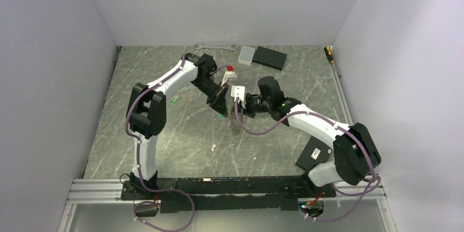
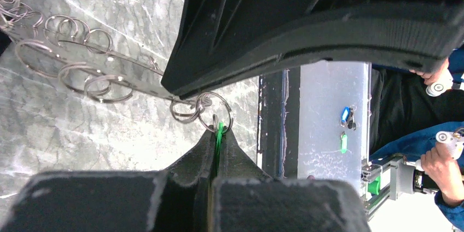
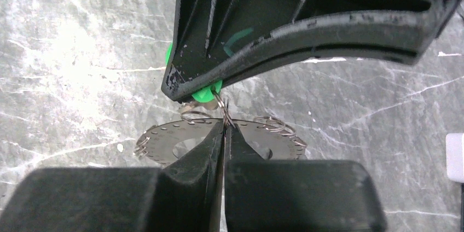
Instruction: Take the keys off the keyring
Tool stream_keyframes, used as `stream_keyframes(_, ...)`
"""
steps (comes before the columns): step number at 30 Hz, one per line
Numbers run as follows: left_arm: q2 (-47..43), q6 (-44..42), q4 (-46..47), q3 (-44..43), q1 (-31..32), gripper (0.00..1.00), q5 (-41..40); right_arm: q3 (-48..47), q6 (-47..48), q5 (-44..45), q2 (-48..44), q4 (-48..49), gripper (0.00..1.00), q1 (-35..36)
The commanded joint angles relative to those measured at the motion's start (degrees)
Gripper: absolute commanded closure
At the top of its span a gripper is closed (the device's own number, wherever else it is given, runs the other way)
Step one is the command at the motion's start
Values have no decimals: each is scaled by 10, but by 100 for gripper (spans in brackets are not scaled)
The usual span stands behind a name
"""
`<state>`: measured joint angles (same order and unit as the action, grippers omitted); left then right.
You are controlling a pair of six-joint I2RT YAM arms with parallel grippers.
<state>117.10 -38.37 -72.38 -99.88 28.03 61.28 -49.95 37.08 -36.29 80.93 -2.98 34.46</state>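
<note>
Clenched tight, my left claw [image 2: 219,136] pinches a green key [image 2: 219,131] by its head. My right claw [image 3: 224,131] is clamped opposite it on the keyring [image 3: 164,143]. Their tips nearly touch, and both are held up off the surface [image 3: 76,51]. I judge this to be a pull-apart hold: one claw anchors the hardware so the other can work the key off its loop.

The keyring looks like a flat perforated metal plate edged with many small loops. It hangs from my right claw's grip, and from my left wrist its long axis runs away up and to the left. I cannot tell whether my right pads bite the plate's rim or a loop's wire.

One split ring [image 2: 216,112] bridges the gap between the claws, and the key is threaded on it.

The key sits edge-on between my left pads, flat faces pressed. Its long axis lies across my fingertips and its holed end points out at the ring. Its blade is hidden.
</note>
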Motion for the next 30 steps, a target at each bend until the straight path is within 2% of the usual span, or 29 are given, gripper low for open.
stream_keyframes(1,-32,-15,-13,-1,-26,100,47,5,-2,-21,-21,13,100,-17)
stream_keyframes(17,-5,26,14,18,-45,100,89,14,-63,-98,-41,57,100,-36)
stream_keyframes(30,7,45,31,29,-41,100,77,-2,-59,-139,-39,32,100,-36)
